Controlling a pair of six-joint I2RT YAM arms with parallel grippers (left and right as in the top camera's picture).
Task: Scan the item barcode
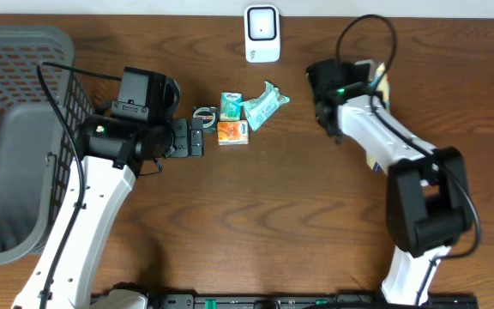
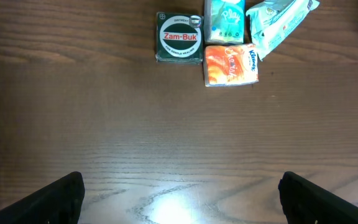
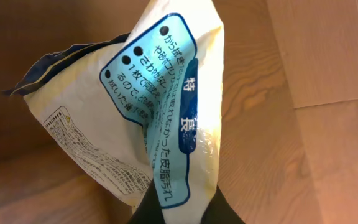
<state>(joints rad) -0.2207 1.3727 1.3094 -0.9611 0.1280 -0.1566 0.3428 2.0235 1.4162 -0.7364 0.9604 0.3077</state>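
Above wooden table [image 1: 298,189], white packet [image 3: 166,106] in right tool [image 3: 182,208].

Smooth brown wood surface [image 2: 104,124] with fine grain and a shiny patch of light, crinkly glossy plastic packet [image 3: 166,112], grey matt plastic basket [image 1: 15,51] full of holes, shiny plastic-wrapped orange tissue pack [image 2: 230,64], smooth white plastic scanner [image 1: 262,33].

The overhead view is evenly and softly lit and sharp except for the blurred right arm, with faint shadows on the wooden desk [image 1: 298,197] beside both arms. In the left wrist view a pale glare patch lies on the wood near the bottom edge. There the fingers [image 2: 55,199] of the left gripper [image 2: 179,202] look dark and blurred. The right wrist view is warm-toned; the white packet [image 3: 166,93] blows out mid-surface, and the background is soft.
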